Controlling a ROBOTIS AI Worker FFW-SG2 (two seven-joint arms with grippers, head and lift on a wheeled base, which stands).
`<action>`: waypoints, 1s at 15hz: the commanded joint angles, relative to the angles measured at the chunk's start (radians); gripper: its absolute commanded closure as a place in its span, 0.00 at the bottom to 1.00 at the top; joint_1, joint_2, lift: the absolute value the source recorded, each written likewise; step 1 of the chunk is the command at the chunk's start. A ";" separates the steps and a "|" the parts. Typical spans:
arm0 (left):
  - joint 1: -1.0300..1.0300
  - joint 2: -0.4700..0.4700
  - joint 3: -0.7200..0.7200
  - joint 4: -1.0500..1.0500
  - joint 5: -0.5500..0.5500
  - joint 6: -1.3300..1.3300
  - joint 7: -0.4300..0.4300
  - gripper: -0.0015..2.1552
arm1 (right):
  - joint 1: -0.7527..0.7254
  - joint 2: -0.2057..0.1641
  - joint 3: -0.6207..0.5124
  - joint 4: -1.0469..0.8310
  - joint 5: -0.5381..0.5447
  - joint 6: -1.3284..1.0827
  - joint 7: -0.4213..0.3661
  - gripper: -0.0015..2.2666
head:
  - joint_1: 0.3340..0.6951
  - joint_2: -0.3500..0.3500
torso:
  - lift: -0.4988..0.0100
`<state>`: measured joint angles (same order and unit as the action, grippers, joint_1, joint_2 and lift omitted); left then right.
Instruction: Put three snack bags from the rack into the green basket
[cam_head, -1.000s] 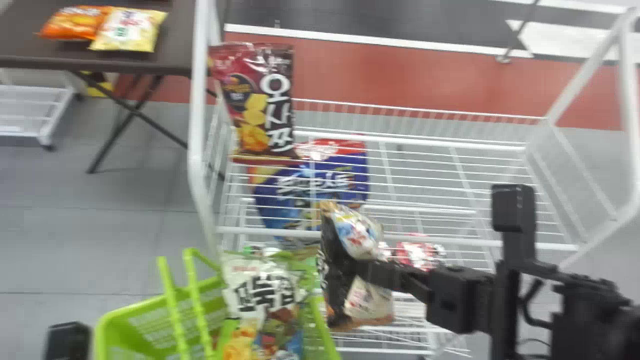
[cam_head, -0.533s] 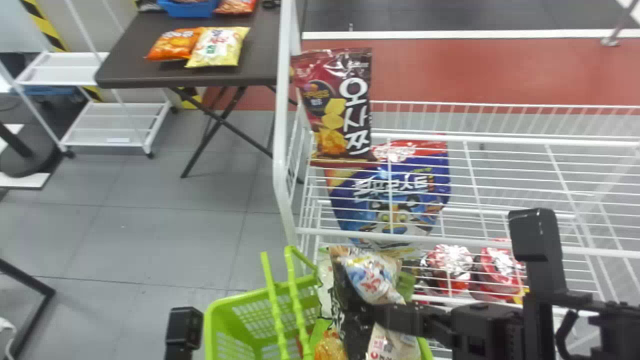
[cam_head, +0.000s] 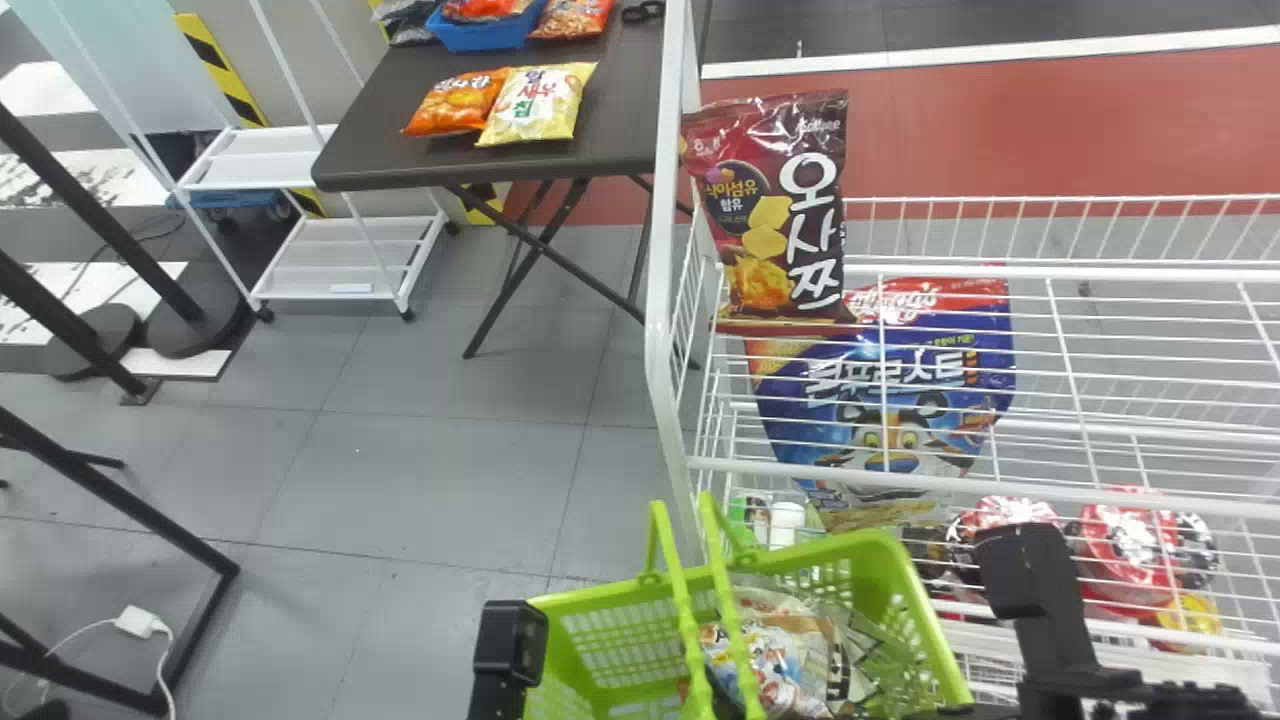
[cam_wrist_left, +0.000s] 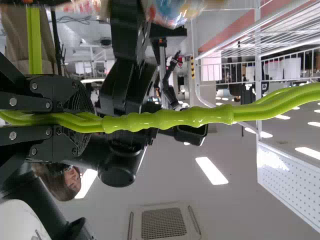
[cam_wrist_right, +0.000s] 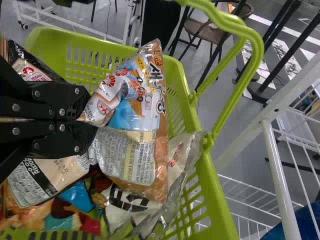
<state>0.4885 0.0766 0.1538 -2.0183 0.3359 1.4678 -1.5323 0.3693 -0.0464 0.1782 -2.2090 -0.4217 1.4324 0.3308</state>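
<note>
Down at six o'clock, the green basket (cam_head: 925, 610) has an orange-edged snack bag (cam_wrist_right: 137, 120) inside, pinched by the right gripper (cam_head: 960, 712); at seven, the left gripper (cam_head: 508, 650) grips the handles (cam_wrist_left: 167, 120).

1 green basket (cam_head: 890, 545) with 2 handles (cam_head: 683, 605) carries at least 2 snack bags (cam_wrist_right: 132, 120), alongside 1 white rack (cam_head: 661, 300) with 1 maroon bag (cam_head: 765, 210) and 1 blue bag (cam_head: 940, 400), and 1 dark table (cam_head: 380, 150) with 1 blue bin (cam_head: 480, 38), 1 orange bag (cam_head: 455, 103) and 1 yellow bag (cam_head: 540, 100).

Black, boxy arms (cam_head: 1060, 640) carry round silver screws (cam_wrist_right: 62, 112).
</note>
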 joint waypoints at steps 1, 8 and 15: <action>0.004 0.002 0.000 -0.002 0.000 0.001 0.000 1.00 | 0.003 -0.029 0.027 0.003 0.055 -0.083 0.005 0.04 | 1.00 0.83 | 0.98; 0.007 0.002 0.021 0.015 -0.001 -0.002 -0.002 1.00 | 0.056 -0.026 -0.267 -0.173 -0.198 -0.089 0.091 0.01 | 1.00 0.68 | 0.98; 0.010 0.002 0.024 0.016 -0.001 -0.002 -0.006 1.00 | 0.181 0.042 -0.336 -0.074 0.126 -0.783 0.056 0.02 | 1.00 0.28 | 0.98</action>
<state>0.4985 0.0792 0.1786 -2.0022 0.3347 1.4658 -1.5386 0.5089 -0.0179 -0.1952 -2.3359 -0.4040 0.8749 0.4024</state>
